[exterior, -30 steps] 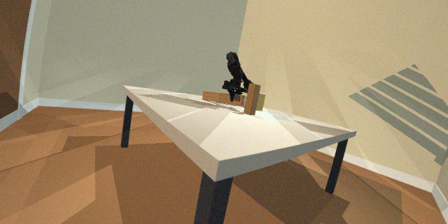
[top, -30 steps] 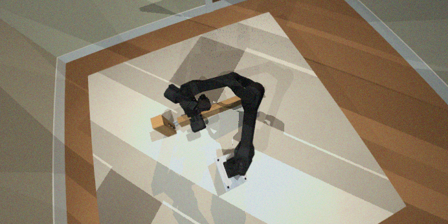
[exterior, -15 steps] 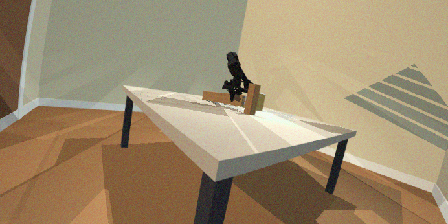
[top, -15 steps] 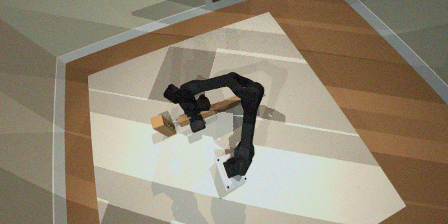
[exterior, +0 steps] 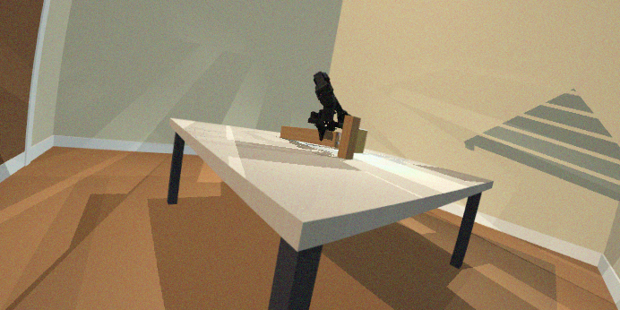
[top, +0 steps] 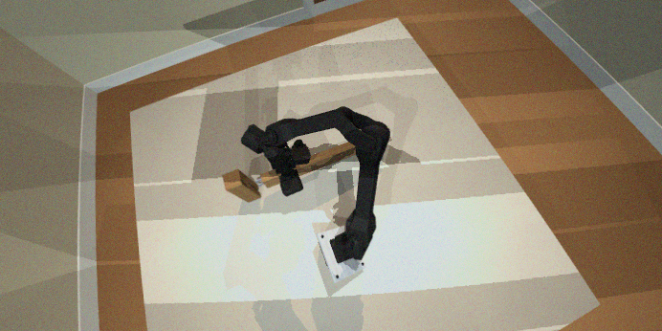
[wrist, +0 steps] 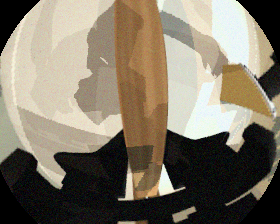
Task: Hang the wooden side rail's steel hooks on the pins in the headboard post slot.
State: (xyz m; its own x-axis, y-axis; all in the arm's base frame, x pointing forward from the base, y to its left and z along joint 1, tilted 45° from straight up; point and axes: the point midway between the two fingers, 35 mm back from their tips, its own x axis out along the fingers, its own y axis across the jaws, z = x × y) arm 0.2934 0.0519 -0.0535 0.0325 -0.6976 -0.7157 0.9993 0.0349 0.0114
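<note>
The wooden side rail lies lengthwise, its near end close to the headboard post. My gripper is shut on the rail, nearer its post end. The brown post stands upright on the table. Pale metal hooks show in the narrow gap between rail end and post. Whether they sit on the pins cannot be told; slot and pins are hidden. The rail's far end is low, at or near the table top; contact is unclear.
The arm arches over the rail's far part from its base plate. The base plate's tan face shows at the right in the wrist view. Striped shadows cross the table. A wooden floor and walls surround it.
</note>
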